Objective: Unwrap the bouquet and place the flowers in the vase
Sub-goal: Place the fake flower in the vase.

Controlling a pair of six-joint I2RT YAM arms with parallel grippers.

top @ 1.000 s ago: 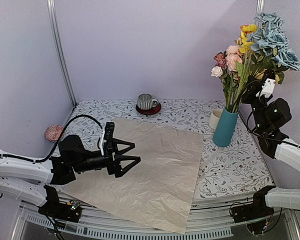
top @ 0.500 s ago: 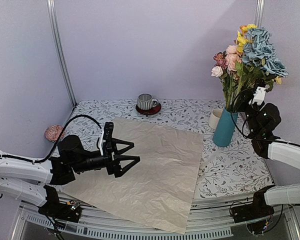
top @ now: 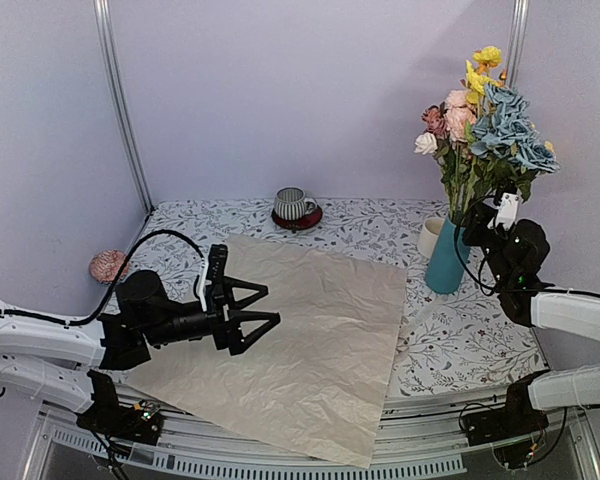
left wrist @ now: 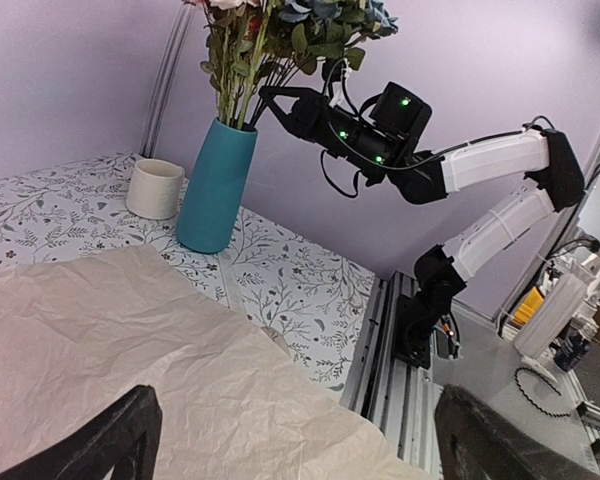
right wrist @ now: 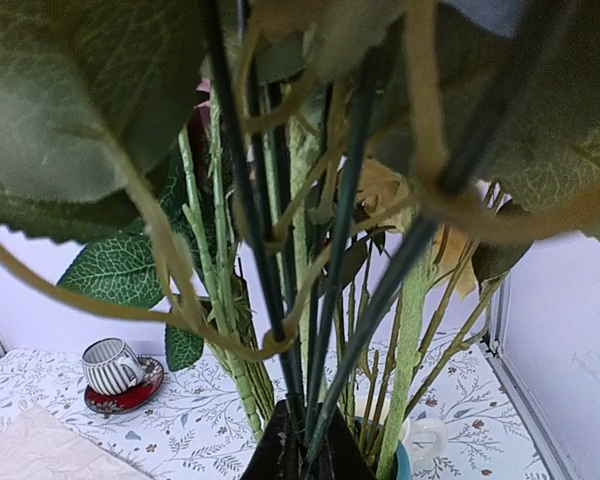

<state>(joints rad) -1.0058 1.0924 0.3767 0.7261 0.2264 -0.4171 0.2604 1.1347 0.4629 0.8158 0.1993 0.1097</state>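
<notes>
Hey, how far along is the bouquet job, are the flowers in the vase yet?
Done: the crinkled beige wrapping paper lies flat, and the green-stemmed artificial flowers stand in the tall teal vase. In hand: the right gripper pinches the stems above the rim. Left: release and pull clear. The left gripper hangs open over the paper.

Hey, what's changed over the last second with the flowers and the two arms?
The right claw, shut on the flowers, came down and left toward the vase, tipping them more upright. The left claw, open above the paper, and the vase stayed put.
</notes>
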